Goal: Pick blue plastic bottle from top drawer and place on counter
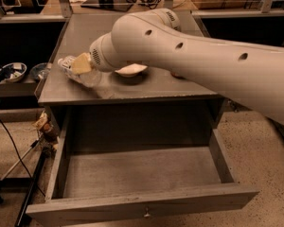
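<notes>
The bottle [87, 76] is out of the drawer [132, 205] and seems to rest on the counter's [85, 32] left side, under my gripper [80, 64]. I am still gripping it. What's left, I judge, is releasing and backing away.

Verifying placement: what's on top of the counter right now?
On the counter: blue plastic bottle at left front with the gripper at it; white bowl half hidden by the arm, which covers the right side.
</notes>
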`<action>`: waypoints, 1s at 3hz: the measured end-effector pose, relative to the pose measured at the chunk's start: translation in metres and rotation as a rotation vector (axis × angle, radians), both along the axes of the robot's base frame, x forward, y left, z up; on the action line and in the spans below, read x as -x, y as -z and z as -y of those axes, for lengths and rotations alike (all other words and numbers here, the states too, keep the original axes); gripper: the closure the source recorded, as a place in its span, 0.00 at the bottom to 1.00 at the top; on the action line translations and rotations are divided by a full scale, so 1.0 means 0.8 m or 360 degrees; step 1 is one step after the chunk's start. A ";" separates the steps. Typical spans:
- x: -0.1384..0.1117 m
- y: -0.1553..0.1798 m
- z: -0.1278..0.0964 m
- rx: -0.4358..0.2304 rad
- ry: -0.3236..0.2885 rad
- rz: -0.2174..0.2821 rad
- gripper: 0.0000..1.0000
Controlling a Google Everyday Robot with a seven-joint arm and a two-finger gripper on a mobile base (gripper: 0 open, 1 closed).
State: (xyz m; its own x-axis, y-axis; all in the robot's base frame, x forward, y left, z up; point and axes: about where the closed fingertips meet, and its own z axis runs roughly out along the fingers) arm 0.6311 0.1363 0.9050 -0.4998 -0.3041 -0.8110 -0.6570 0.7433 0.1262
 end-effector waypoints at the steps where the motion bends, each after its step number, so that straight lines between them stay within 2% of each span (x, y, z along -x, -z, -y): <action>1: 0.002 0.005 0.003 -0.0021 0.0025 0.0017 1.00; 3: 0.005 0.018 0.005 -0.0084 0.0061 0.0023 1.00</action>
State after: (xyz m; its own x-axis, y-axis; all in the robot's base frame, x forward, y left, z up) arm 0.6273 0.1320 0.8902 -0.4982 -0.2417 -0.8327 -0.6301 0.7607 0.1562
